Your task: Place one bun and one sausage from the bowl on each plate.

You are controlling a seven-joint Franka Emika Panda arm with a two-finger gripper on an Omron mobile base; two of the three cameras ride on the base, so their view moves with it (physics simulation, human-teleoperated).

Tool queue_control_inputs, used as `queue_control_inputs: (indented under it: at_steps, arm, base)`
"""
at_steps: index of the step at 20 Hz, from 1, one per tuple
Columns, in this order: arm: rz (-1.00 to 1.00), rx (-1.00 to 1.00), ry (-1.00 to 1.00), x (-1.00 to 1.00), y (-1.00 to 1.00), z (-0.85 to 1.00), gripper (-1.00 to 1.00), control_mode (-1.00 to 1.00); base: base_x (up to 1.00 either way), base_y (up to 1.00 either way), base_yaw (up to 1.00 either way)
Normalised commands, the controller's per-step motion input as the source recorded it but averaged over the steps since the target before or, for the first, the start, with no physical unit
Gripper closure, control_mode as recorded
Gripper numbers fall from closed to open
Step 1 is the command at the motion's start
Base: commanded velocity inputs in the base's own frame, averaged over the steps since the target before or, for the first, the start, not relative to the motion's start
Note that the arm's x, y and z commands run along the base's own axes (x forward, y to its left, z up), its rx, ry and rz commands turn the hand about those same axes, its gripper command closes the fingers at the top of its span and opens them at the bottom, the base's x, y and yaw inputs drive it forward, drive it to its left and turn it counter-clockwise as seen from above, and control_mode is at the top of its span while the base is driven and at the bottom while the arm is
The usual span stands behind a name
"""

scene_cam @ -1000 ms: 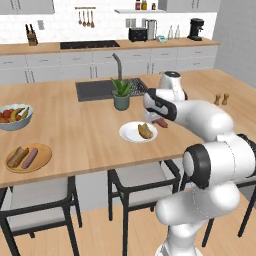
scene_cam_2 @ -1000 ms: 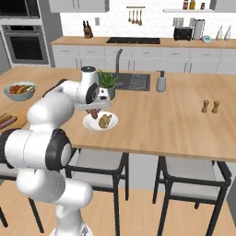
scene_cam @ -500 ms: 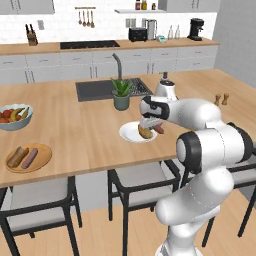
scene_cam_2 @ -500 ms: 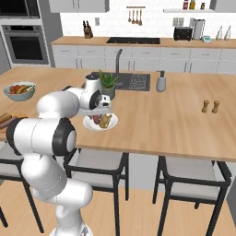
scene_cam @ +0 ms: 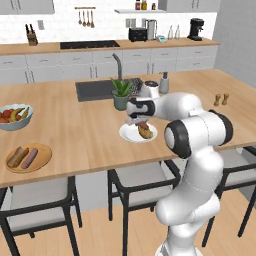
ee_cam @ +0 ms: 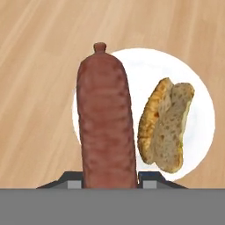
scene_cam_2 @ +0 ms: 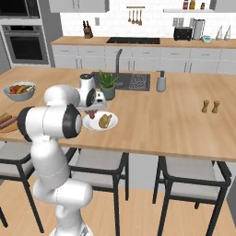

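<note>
Your end effector (ee_cam: 109,182) gripped the sausage (ee_cam: 107,127) at the frame's lower centre, over the white plate (ee_cam: 197,110), the bun (ee_cam: 165,125) lying right of it

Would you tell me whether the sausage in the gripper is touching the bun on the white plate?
Apart. In the hand view, a strip of white plate shows between the sausage and the bun along their whole length.

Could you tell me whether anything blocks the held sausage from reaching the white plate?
Nothing visible does. The pincer holds the sausage over the white plate, whose near side is bare; the bun lies beside it.
</note>
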Motion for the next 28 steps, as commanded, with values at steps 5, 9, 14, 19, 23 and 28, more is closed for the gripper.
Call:
queue_control_inputs:
  at_steps: [5,9,14,19,23,28]
  arm:
    - [-0.01,-0.03,0.03,0.69,0.04,0.00,1.00,-1.00]
    - [0.00,-0.03,0.07,0.15,0.00,-0.30,1.00,-1.00]
    - [0.00,-0.01,0.11,-0.56,0.00,-0.04,1.00,-1.00]
    - [0.00,0.00,0.06,-0.11,0.04,-0.09,1.00,-1.00]
    - [0.00,-0.03,0.18,0.14,0.18,-0.11,1.00,-1.00]
    - [0.00,-0.02,0.09,0.14,0.05,-0.19,1.00,-1.00]
  base:
    - [0.00,0.00,0.00]
    - [0.00,0.00,0.00]
    - [0.00,0.00,0.00]
    - [0.00,0.00,0.00]
    - [0.00,0.00,0.00]
    - [0.00,0.00,0.00]
